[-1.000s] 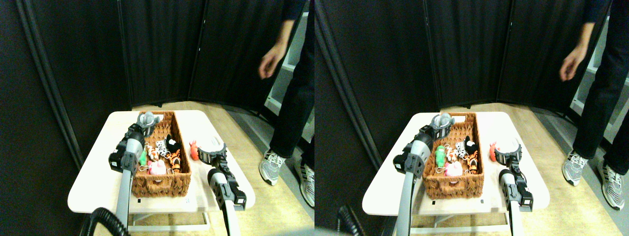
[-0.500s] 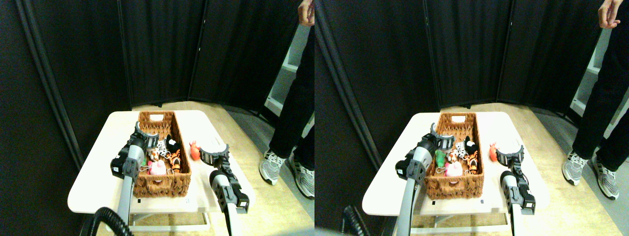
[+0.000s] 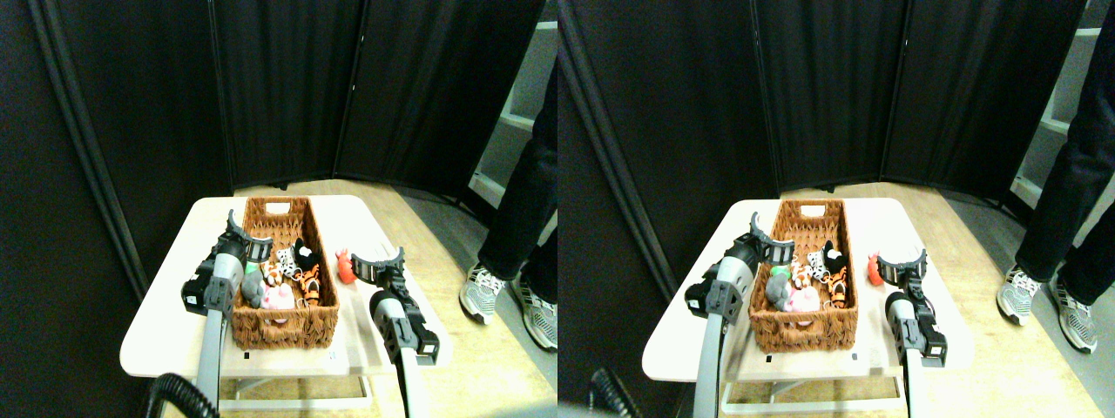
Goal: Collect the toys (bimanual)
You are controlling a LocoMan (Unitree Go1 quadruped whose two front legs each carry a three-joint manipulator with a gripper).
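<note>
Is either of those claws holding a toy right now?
No. The left gripper and right gripper both stand open and empty.

Toys (image 3: 283, 277) inside wicker basket (image 3: 287, 324)

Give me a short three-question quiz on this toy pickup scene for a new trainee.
1. True or false: the red toy lies inside the wicker basket.
2. Which gripper is nearest the red toy: A) left gripper, B) right gripper?
3. Fill in: the grey toy lies next to the ___ toy in the basket.

Key: 1 false, it sits on the white table; 2 B; 3 pink.
</note>
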